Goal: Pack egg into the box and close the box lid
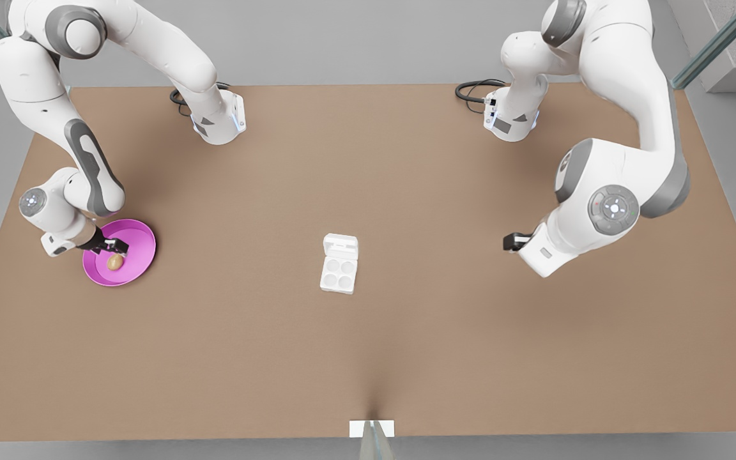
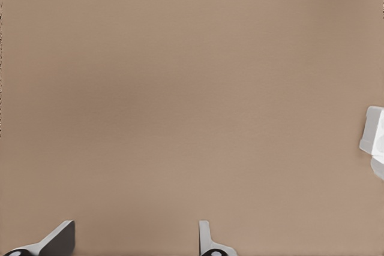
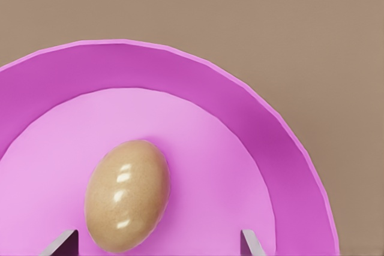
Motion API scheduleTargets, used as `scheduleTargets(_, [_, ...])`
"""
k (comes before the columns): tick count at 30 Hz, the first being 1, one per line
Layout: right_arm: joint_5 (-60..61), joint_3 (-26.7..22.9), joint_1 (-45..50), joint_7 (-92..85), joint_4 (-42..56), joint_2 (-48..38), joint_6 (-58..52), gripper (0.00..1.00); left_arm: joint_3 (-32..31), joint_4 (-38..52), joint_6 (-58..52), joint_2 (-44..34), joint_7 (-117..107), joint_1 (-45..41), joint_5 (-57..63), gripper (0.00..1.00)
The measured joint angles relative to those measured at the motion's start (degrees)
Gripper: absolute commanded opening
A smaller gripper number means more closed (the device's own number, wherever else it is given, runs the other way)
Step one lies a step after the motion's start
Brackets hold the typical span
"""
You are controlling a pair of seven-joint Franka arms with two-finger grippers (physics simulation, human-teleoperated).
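Observation:
A tan-brown egg (image 1: pixel 114 261) (image 3: pixel 127 203) lies on a round pink plate (image 1: pixel 140 243) (image 3: pixel 240 118) at the front view's left. My right gripper (image 1: pixel 114 248) (image 3: pixel 159 245) hovers just over it, open, with one finger on each side of the egg and not touching it. The white box (image 1: pixel 339 264) sits mid-table with its four cups bare; the box lid (image 1: pixel 340 245) lies folded back flat. My left gripper (image 1: pixel 512 241) (image 2: pixel 133 241) waits open at the front view's right, over bare table, with an edge of the box (image 2: pixel 375 139) in its wrist view.
The brown table (image 1: pixel 368 358) has wide free room around the box. Both arm bases (image 1: pixel 218 118) (image 1: pixel 508 118) stand at the far edge. A small white marker (image 1: pixel 371 428) sits at the near edge.

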Motion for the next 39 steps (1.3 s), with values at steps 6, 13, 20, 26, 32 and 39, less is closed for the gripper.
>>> scheduleTargets(6, [-1.41, 0.00, -0.69, -0.19, 0.43, 0.87, 1.35, 1.00, -0.19, 0.15, -0.08, -0.61, -0.16, -0.19, 0.01, 1.00])
scheduleTargets(13, [-1.93, 0.00, -1.15, -0.35, 1.87, 2.28, 1.68, 1.00, -0.22, 0.17, -0.46, -2.78, -0.24, 0.27, -0.05, 1.00])
scheduleTargets(20, [1.61, 0.26, -0.05, -0.43, 1.98, 2.08, 1.62, 0.93, -0.28, -0.18, -2.26, -2.20, -0.32, -0.84, -0.38, 1.00])
scheduleTargets(26, [2.65, 0.27, -0.30, -0.66, 1.85, 2.39, 2.09, 0.61, -0.95, -0.47, -1.81, -0.67, -0.42, -2.12, -0.46, 1.00])
scheduleTargets(32, [2.72, 0.26, -0.36, -0.82, 1.41, 0.76, 2.10, 0.44, -0.98, -0.50, -0.43, 0.17, -0.49, -1.95, -0.41, 1.00])
scheduleTargets(39, [2.54, 0.31, -0.13, -0.75, 1.71, 1.26, 2.26, 0.90, -0.98, -0.49, 0.47, 0.34, -0.55, -1.91, -0.08, 1.00])
